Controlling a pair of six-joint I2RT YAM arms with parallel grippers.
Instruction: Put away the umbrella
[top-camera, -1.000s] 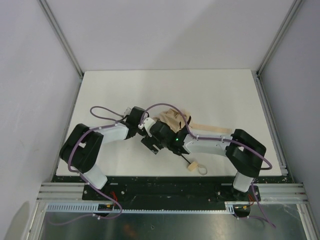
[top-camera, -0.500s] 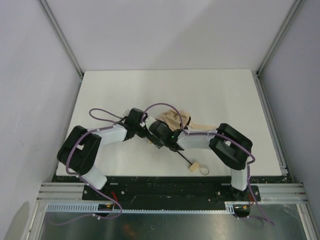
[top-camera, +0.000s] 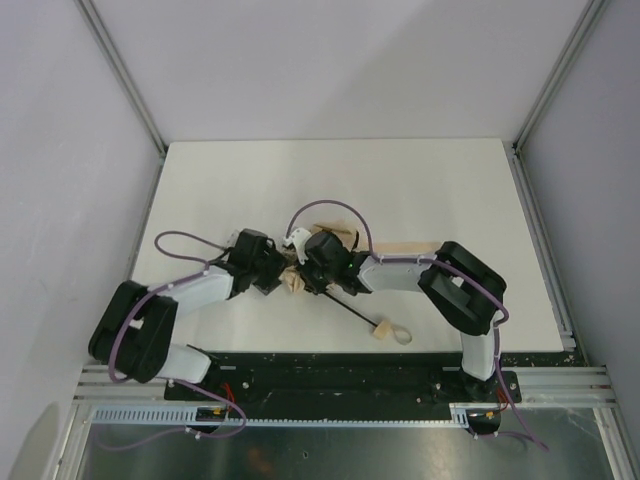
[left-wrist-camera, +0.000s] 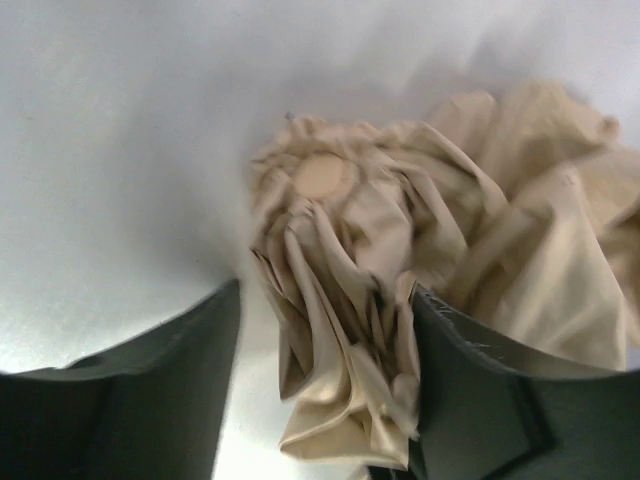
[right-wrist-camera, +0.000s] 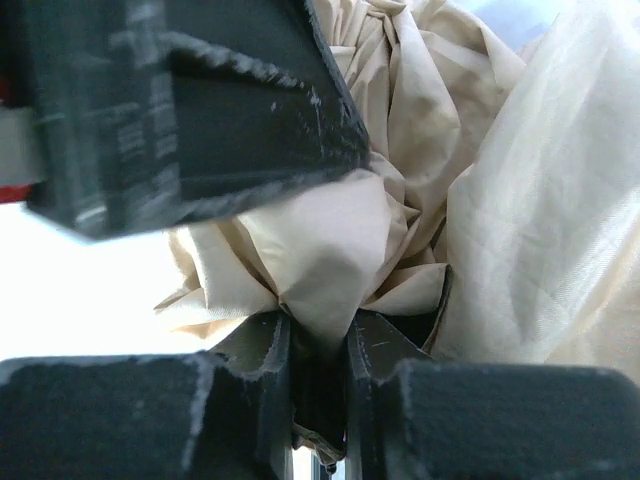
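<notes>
The umbrella (top-camera: 296, 284) lies crumpled in the middle of the white table (top-camera: 430, 185), mostly under the two wrists. Its thin black shaft (top-camera: 352, 309) runs toward the near edge and ends in a small tan handle (top-camera: 381, 329) with a loop strap. My left gripper (left-wrist-camera: 325, 295) is open, with the bunched tan fabric (left-wrist-camera: 350, 290) between its fingers and brushing the right-hand one. My right gripper (right-wrist-camera: 315, 335) is shut on a fold of the fabric (right-wrist-camera: 330, 255), right beside the left gripper's dark finger (right-wrist-camera: 200, 110).
A flat tan strip of the canopy (top-camera: 410, 247) stretches right under the right forearm. Both arms meet in the table's middle, with purple cables looping above them. Grey walls and metal frame posts enclose the table on three sides.
My left gripper has opened and let go of the fabric, and its arm has drawn back left. My right gripper has moved down and closed on the fabric.
</notes>
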